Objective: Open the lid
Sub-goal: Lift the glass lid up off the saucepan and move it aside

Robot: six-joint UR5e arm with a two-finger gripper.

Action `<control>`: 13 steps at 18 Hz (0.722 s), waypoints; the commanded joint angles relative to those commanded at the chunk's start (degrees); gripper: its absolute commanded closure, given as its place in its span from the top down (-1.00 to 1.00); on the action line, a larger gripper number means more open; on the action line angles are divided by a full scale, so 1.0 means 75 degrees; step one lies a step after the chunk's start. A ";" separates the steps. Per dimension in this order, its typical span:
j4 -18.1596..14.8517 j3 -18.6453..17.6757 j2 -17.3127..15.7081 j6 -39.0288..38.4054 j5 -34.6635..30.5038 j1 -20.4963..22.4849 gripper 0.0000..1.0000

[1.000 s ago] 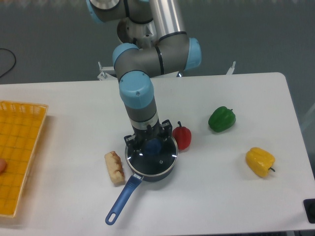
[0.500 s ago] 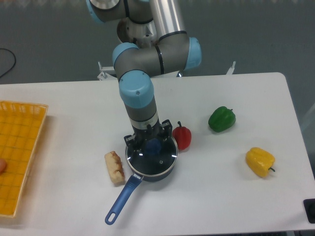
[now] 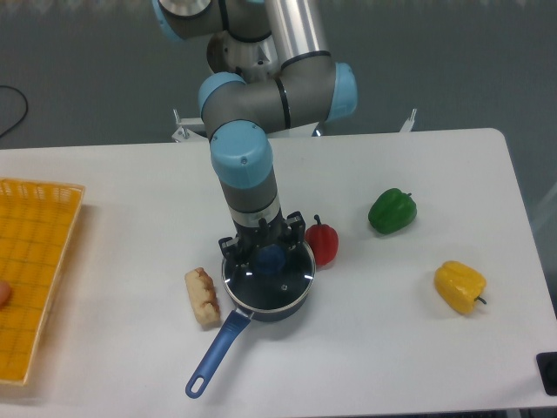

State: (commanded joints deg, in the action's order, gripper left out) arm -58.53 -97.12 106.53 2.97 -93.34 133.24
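The lid (image 3: pixel 277 280), a clear glass disc with a thin metal rim, lies on the dark blue saucepan (image 3: pixel 280 309) near the table's front middle. Its blue knob (image 3: pixel 273 258) shows between my fingers. My gripper (image 3: pixel 268 252) points straight down over the lid's centre and is closing around the knob. The lid still looks seated on the pan's rim. The pan's long blue handle (image 3: pixel 214 352) points toward the front left.
A red pepper (image 3: pixel 323 243) touches the pan's right side. A bread roll (image 3: pixel 203 297) lies just left of the pan. A green pepper (image 3: pixel 392 211) and a yellow pepper (image 3: pixel 459 286) lie to the right. A yellow basket (image 3: pixel 30 270) stands at the left edge.
My arm has risen very slightly. The gripper stays at the knob, and the lid and pan have not visibly shifted.
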 joint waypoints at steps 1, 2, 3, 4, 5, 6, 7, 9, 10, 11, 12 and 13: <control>-0.0070 0.0000 -0.0024 0.0223 0.0012 0.0023 0.15; -0.0129 0.0000 -0.0036 0.0388 0.0023 0.0035 0.15; -0.0141 0.0000 -0.0036 0.0528 0.0024 0.0035 0.15; -0.0153 0.0012 -0.0048 0.0739 0.0024 0.0047 0.15; -0.0188 0.0012 -0.0060 0.0984 0.0012 0.0059 0.15; -0.0223 0.0047 -0.0106 0.1277 0.0023 0.0082 0.15; -0.0270 0.0082 -0.0141 0.1581 0.0024 0.0105 0.15; -0.0363 0.0152 -0.0142 0.2307 0.0012 0.0257 0.15; -0.0457 0.0245 -0.0142 0.2845 0.0012 0.0316 0.15; -0.0562 0.0316 -0.0153 0.3453 0.0023 0.0386 0.15; -0.0667 0.0386 -0.0154 0.3970 0.0035 0.0468 0.15; -0.0715 0.0433 -0.0165 0.4358 0.0058 0.0527 0.16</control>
State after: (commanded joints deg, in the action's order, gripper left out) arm -63.89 -93.87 105.29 35.65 -92.90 137.19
